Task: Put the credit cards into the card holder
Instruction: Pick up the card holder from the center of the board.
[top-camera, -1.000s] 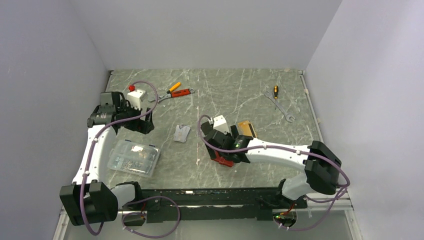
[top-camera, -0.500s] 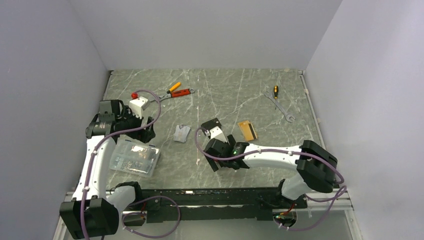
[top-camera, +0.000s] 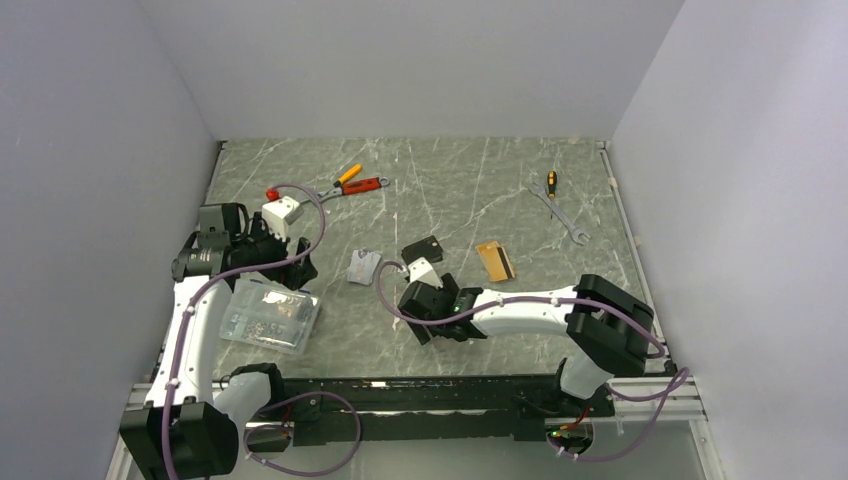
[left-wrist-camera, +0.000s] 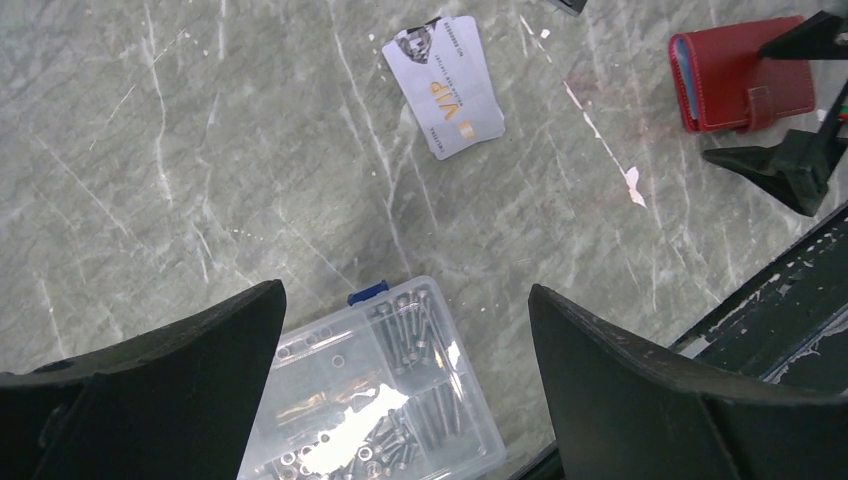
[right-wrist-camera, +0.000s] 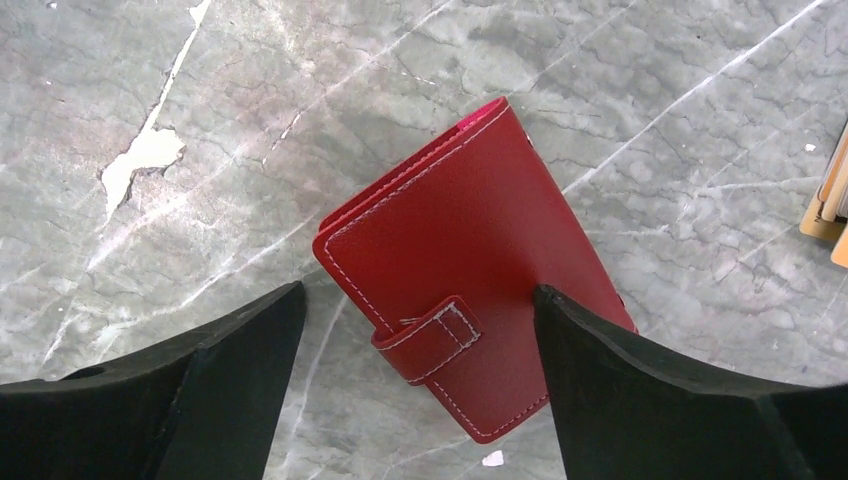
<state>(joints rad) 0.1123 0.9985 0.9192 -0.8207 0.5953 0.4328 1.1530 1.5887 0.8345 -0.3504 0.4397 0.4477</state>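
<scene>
Position of holder (right-wrist-camera: 470, 300): flat on bench (right-wrist-camera: 200, 120), closed, snap tab fastened, directly under right claw (right-wrist-camera: 418, 292). That claw is released and grips nothing, with its jaws spread astride the holder; one finger appears to overlap the holder's long edge. Left claw (left-wrist-camera: 405, 292) is likewise released, hanging above screw box (left-wrist-camera: 370, 400). Silver card (left-wrist-camera: 445, 85) and gold card (top-camera: 494, 260) lie flat, apart from holder. Risks, as judged: closing jaws may skid or tip the thin holder; fastened tab blocks insertion; flat cards offer little edge to pinch.
</scene>
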